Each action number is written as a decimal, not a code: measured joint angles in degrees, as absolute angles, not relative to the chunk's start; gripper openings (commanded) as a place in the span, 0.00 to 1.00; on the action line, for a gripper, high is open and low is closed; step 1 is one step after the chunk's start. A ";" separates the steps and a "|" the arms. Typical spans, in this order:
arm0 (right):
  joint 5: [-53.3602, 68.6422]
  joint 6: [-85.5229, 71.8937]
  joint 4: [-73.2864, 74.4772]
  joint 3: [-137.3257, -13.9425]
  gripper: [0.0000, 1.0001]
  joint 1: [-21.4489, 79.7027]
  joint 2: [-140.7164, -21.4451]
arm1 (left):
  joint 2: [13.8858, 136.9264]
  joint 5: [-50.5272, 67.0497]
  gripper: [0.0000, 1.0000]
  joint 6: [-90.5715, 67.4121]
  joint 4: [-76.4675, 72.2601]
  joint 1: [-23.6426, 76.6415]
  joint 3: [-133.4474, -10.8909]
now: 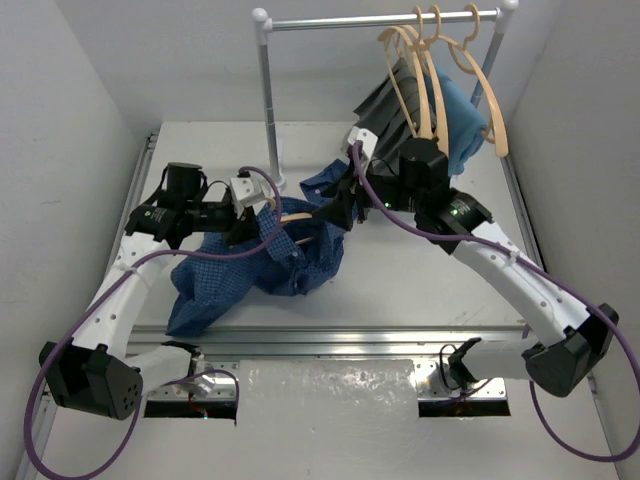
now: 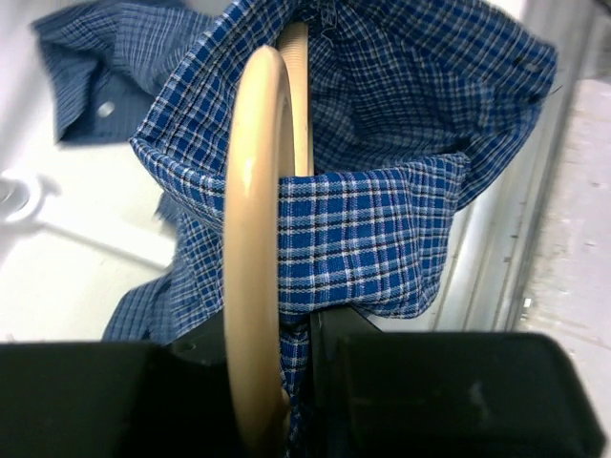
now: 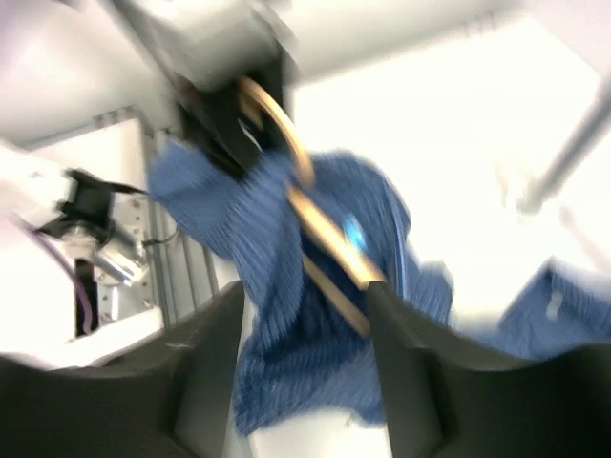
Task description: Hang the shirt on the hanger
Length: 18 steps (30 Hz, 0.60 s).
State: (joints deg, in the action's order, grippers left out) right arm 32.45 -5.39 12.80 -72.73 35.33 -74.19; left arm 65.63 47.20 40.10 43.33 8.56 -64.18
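Observation:
The blue checked shirt (image 1: pixel 250 272) lies bunched on the table's left half, partly draped over the tan wooden hanger (image 1: pixel 300 214). My left gripper (image 1: pixel 243 226) is shut on one hanger arm (image 2: pixel 253 239), with a fold of the shirt (image 2: pixel 382 229) pinched beside it. My right gripper (image 1: pixel 338 214) is at the hanger's other end. In the blurred right wrist view its fingers (image 3: pixel 205 367) stand wide apart around the hanging shirt (image 3: pixel 286 315), and the hanger (image 3: pixel 329 243) ends close to the right finger. The right gripper (image 3: pixel 305 353) is open.
A white garment rail (image 1: pixel 380 20) stands at the back on a post (image 1: pixel 268 110). Three more tan hangers (image 1: pixel 430 70) hang on it, with a teal-blue cloth (image 1: pixel 465 125) and a dark grey cloth (image 1: pixel 385 100). A metal rail runs along the near edge.

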 measured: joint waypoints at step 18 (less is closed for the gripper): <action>45.50 5.72 25.89 -87.29 0.40 36.88 -94.59 | 65.73 55.55 0.00 44.99 46.28 8.56 -66.41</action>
